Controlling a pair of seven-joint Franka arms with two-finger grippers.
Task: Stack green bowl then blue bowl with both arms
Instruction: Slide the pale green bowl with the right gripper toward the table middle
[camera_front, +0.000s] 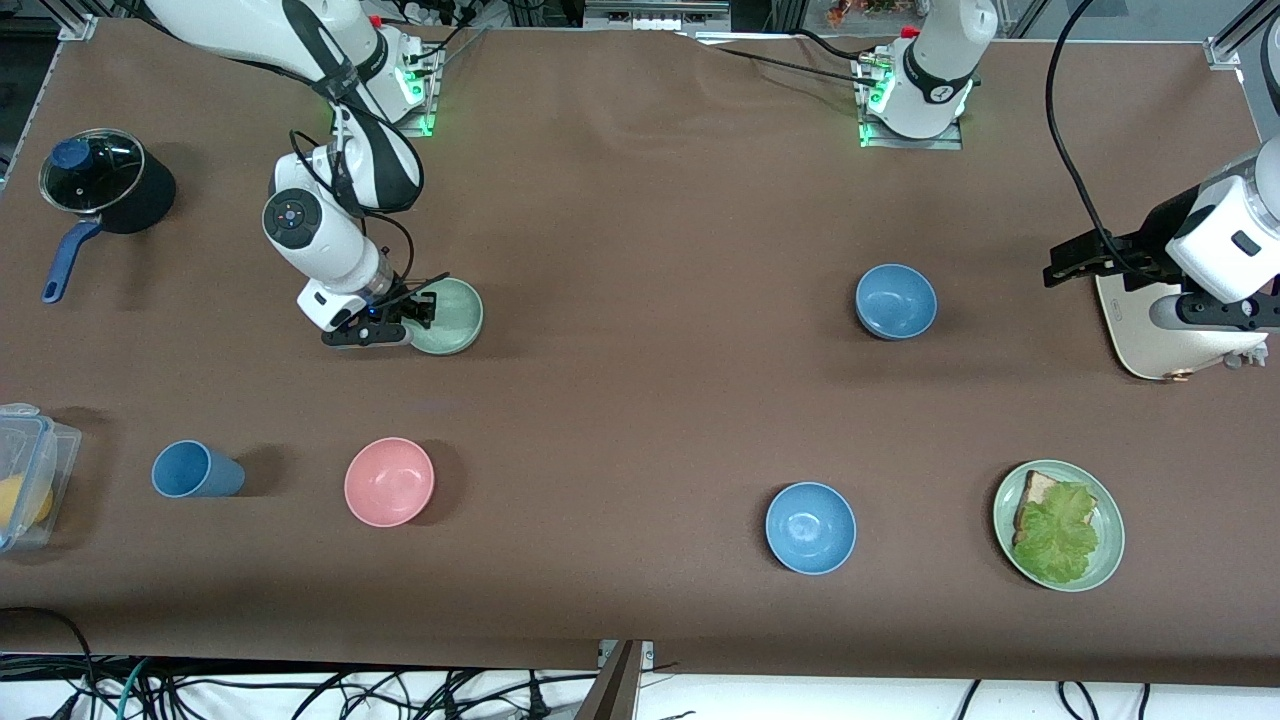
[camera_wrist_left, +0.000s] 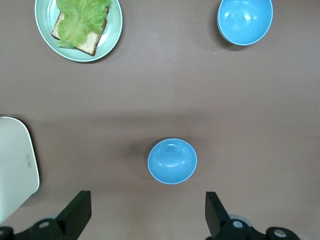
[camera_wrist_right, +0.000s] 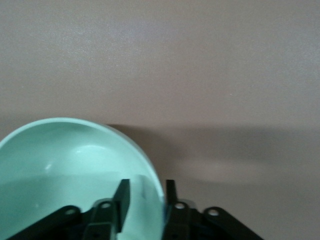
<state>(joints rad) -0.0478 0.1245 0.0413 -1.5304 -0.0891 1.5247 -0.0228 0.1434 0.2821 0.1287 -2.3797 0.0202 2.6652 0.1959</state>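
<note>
The pale green bowl (camera_front: 450, 316) (camera_wrist_right: 65, 165) sits on the brown table toward the right arm's end. My right gripper (camera_front: 425, 308) (camera_wrist_right: 147, 184) is low at the bowl's edge, one finger inside and one outside, closing on the rim. The muted blue bowl (camera_front: 896, 300) (camera_wrist_left: 172, 161) stands alone toward the left arm's end. My left gripper (camera_front: 1058, 262) (camera_wrist_left: 146, 212) hangs open and empty above the table beside that bowl, between it and a white board (camera_front: 1170, 335).
A brighter sky-blue bowl (camera_front: 811, 527) and a green plate with bread and lettuce (camera_front: 1108, 520) lie nearer the front camera. A pink bowl (camera_front: 389, 481), an upright blue cup (camera_front: 195, 470), a plastic box (camera_front: 30, 470) and a black pot (camera_front: 100, 185) occupy the right arm's end.
</note>
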